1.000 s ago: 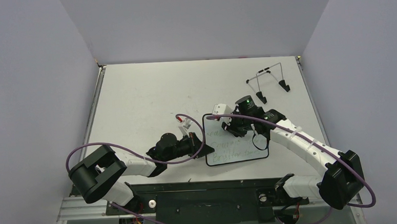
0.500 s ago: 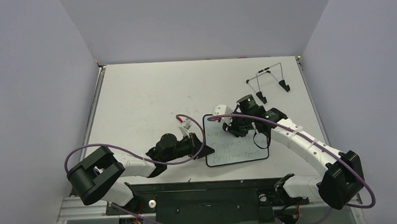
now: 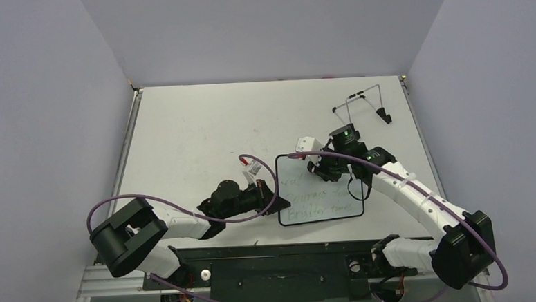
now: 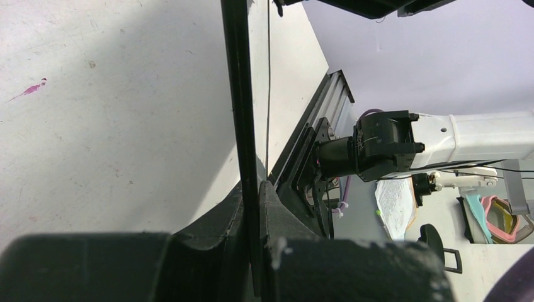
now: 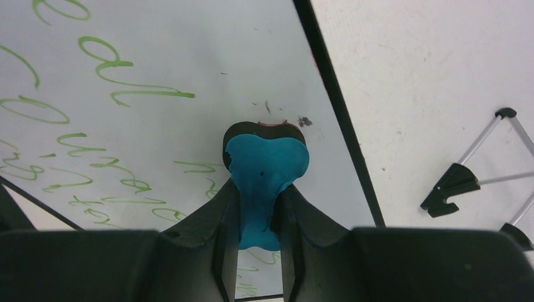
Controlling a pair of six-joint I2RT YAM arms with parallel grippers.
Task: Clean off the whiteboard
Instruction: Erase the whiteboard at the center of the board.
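Your right pincer point(image 5: 259, 192) is clamped on the blue eraser point(image 5: 266, 162), whose head presses on the whiteboard point(image 5: 157, 63) close to its black rim, near the far right corner. Compared with a second ago, that arm's wrist has shifted right and a little farther from you, toward the wire stand point(image 3: 363, 104); the eraser has gone with it. Your left pincer point(image 3: 276, 204) has not moved: its jaws are together on the whiteboard's left edge, the rim running straight between them in the left wrist view. The whiteboard point(image 3: 320, 203) sits where it did, on the near middle of the table point(image 3: 201, 127) between the two arms, with green handwriting across most of it. The stand is well apart from it, at the far right. The table is pale grey with faint scuffs and a small pink mark point(image 4: 28, 91). Plain lavender-grey walls point(image 3: 259, 27) close it in on three sides.
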